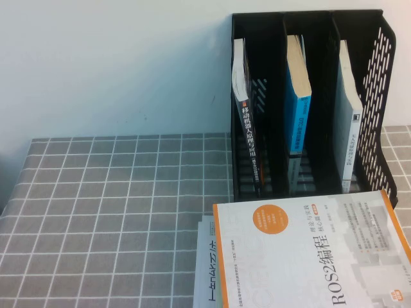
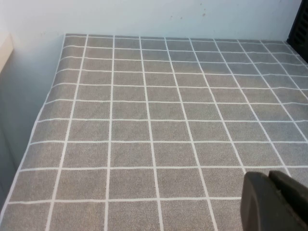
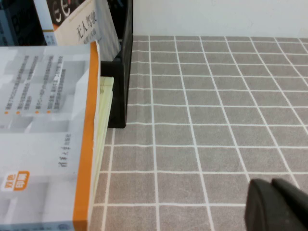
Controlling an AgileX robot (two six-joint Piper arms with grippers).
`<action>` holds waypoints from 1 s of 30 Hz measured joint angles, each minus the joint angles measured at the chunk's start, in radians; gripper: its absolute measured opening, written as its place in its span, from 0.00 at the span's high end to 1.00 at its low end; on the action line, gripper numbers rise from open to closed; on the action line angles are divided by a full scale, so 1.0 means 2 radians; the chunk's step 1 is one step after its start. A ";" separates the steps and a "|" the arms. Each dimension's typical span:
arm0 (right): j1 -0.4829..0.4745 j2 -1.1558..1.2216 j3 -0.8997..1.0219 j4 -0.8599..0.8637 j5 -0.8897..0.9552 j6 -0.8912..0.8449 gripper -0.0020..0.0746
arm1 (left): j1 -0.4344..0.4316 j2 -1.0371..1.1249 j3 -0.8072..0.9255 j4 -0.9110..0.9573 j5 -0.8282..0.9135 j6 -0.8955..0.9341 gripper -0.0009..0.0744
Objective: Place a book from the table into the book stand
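Orange-spined and white, the ROS2 book (image 1: 308,253) tops a stack of at least two books by the table's (image 1: 115,205) near edge, directly before the three-slot black book stand (image 1: 311,102), long axis running left-right. Each slot holds one book. We see our right gripper (image 3: 279,204) beside the orange spine, nearer than our left gripper (image 2: 274,199) over bare cloth. Both grippers are closed.

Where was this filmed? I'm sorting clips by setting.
Probably a desk or lab bench: a black book stand with upright books, a stack of textbooks, and a checked tablecloth against a bare wall.
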 joint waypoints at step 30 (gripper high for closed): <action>0.000 0.000 0.000 -0.028 -0.002 -0.013 0.98 | 0.000 0.000 0.000 0.010 0.000 0.009 0.99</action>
